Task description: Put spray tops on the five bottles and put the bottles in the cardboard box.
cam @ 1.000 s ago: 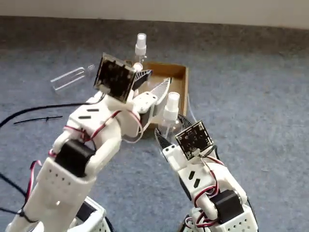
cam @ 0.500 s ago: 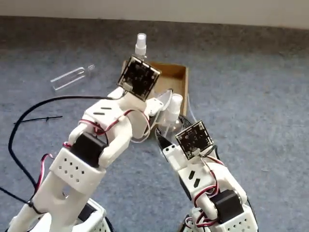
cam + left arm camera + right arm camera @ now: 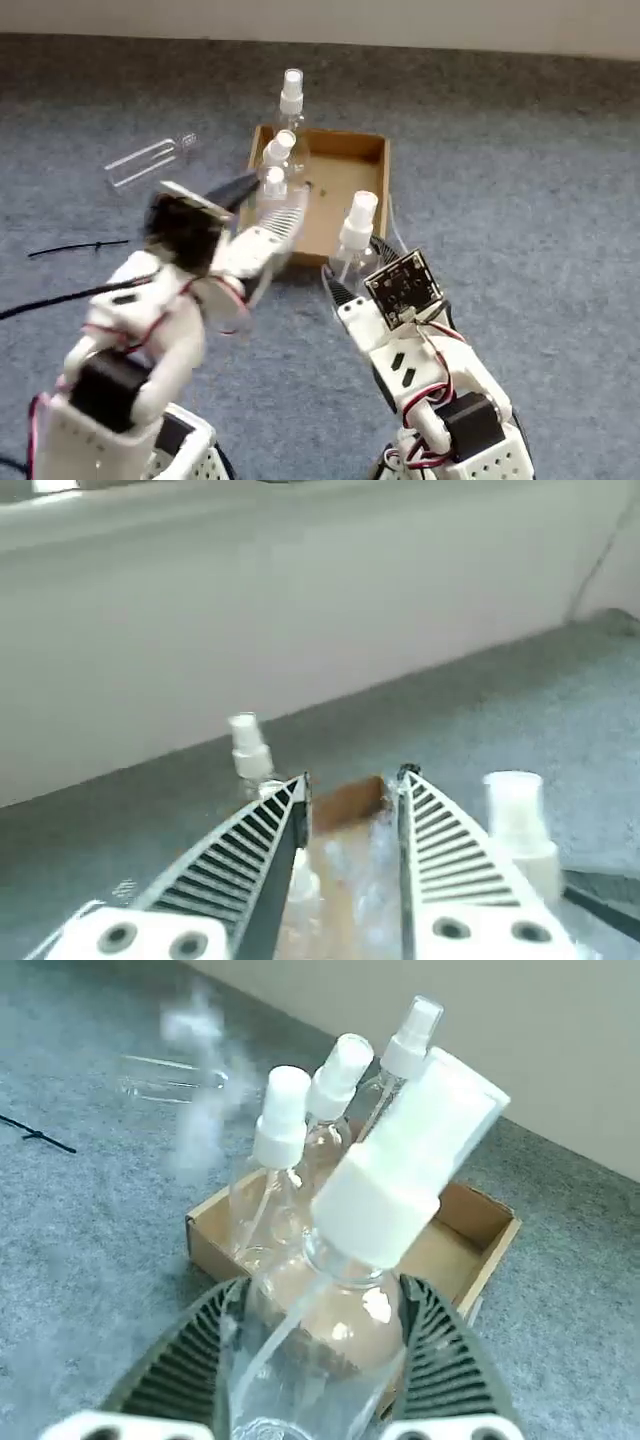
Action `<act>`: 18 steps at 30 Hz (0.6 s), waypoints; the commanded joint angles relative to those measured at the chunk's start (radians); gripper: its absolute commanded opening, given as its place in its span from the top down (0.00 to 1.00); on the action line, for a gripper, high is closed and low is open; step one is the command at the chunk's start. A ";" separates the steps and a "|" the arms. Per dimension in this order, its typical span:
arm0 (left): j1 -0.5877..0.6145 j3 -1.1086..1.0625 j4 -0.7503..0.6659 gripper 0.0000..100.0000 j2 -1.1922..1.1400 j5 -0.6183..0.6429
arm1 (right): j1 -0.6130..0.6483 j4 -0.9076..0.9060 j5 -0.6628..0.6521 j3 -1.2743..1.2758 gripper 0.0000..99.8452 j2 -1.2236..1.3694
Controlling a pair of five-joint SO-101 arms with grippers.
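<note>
A clear bottle lies on the carpet at far left. The left gripper hangs, jaws released, beside two capped bottles standing in the cardboard box. The right gripper's jaws grasp a spray-topped bottle, upright at the box's near-right edge.

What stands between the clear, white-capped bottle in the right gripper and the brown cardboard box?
Nothing visible. The clear bottle in the right gripper is at the brown cardboard box's near wall, by its bare half; two capped bottles and the open left gripper are at the other half.
</note>
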State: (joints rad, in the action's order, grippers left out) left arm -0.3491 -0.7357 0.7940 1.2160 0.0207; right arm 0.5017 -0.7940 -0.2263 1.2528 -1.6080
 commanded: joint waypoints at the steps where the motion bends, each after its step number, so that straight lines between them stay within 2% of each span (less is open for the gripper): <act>1: 0.305 0.076 0.058 0.85 0.159 0.000 | -0.081 0.108 0.006 -0.016 1.00 -0.002; 6: 0.509 0.025 0.144 0.85 0.246 -0.003 | -0.147 0.208 0.006 -0.024 1.00 0.021; 9: 0.584 -0.053 0.163 0.85 0.205 -0.005 | -0.162 0.251 0.006 -0.119 1.00 0.166; 14: 0.608 -0.239 0.155 0.85 0.113 -0.002 | -0.165 0.292 0.008 -0.392 1.00 0.599; 18: 0.610 -0.338 0.106 0.85 0.102 -0.005 | -0.166 0.394 -0.009 -0.636 1.00 0.928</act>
State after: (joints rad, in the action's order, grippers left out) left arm 0.2493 -1.0104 0.9459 1.3280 0.0207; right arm 0.3468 -0.4780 -0.2263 0.8385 -0.9175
